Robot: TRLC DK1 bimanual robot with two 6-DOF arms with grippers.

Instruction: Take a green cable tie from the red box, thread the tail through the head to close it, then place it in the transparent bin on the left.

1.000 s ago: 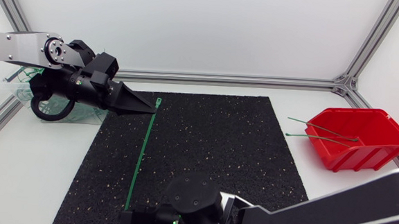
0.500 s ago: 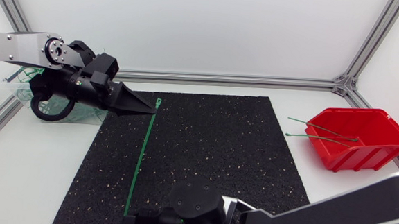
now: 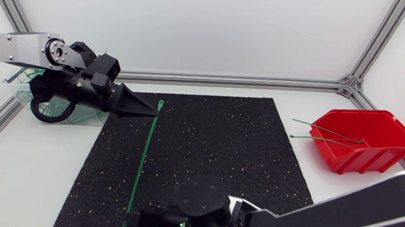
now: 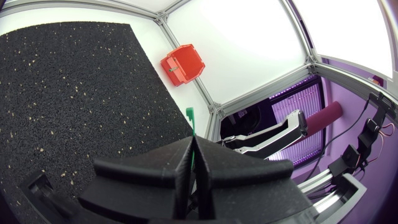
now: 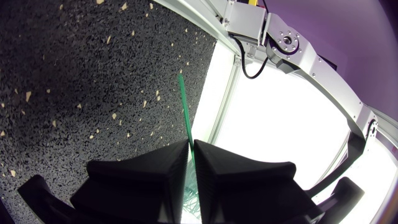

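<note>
Tie pinched at both ends

My left gripper (image 3: pixel 153 109) is clamped narrow on the green cable tie (image 3: pixel 142 159), whose head pokes out just ahead of my fingertips. My right gripper (image 5: pixel 190 144) grips the tail end, and the strip runs straight ahead of it over the black mat (image 3: pixel 214 149). The transparent bin (image 3: pixel 22 88) sits behind my left gripper. The red box (image 3: pixel 372 155) lies well apart from both.
</note>
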